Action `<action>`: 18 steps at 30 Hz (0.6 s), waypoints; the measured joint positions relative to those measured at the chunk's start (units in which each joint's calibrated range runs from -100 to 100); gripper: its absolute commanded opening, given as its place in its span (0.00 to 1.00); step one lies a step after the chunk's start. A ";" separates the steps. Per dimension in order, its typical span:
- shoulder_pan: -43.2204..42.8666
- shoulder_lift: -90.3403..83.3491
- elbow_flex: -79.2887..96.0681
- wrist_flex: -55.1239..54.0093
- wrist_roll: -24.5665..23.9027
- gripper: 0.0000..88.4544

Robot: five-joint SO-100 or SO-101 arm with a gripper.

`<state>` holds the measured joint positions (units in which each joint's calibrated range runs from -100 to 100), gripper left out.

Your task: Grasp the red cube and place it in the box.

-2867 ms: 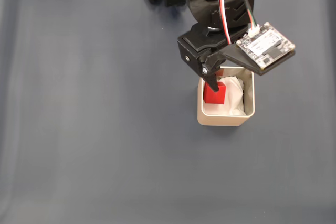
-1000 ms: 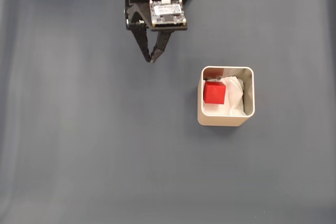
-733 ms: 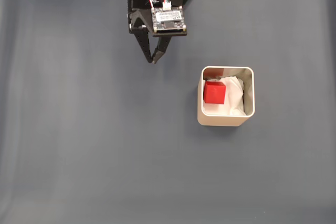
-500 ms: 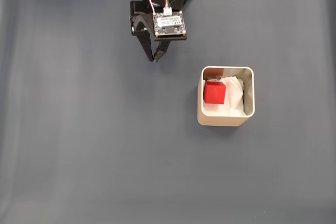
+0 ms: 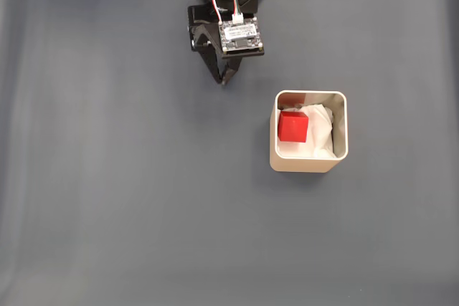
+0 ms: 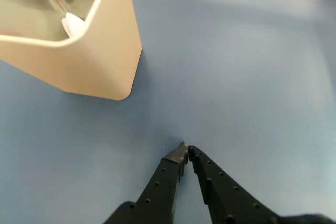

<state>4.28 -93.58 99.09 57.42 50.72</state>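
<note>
The red cube [image 5: 293, 127] is sitting inside the box [image 5: 343, 128], pressed toward the left wall as the fixed view shows it and resting on crumpled white paper [image 5: 320, 128], so I am judging the task as good as done, with nothing left for me but parking the arm. My gripper [image 5: 224, 81] is hanging over bare table near the top of the fixed view, apart from the box and up-left of it, and it is carrying nothing; in the wrist view my two black perforated fingers [image 6: 160, 182] are tapering to tips that are meeting, clenched on empty air. The cube is showing flat, plain faces and crisp edges in a bright matte red. The box is looking smooth and thin-walled, beige, square with rounded corners. Beneath everything, a dark blue-grey cloth [image 5: 115, 177] is lying faintly rippled across the table
</note>
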 measured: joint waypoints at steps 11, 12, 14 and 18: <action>-2.16 -2.95 0.27 10.67 -2.15 0.00; -2.16 -3.12 0.27 11.31 -2.39 0.00; -2.16 -3.21 0.27 12.67 -2.78 0.00; -2.09 -3.55 0.27 14.76 -3.37 0.00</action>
<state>2.20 -97.14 99.36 72.17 47.35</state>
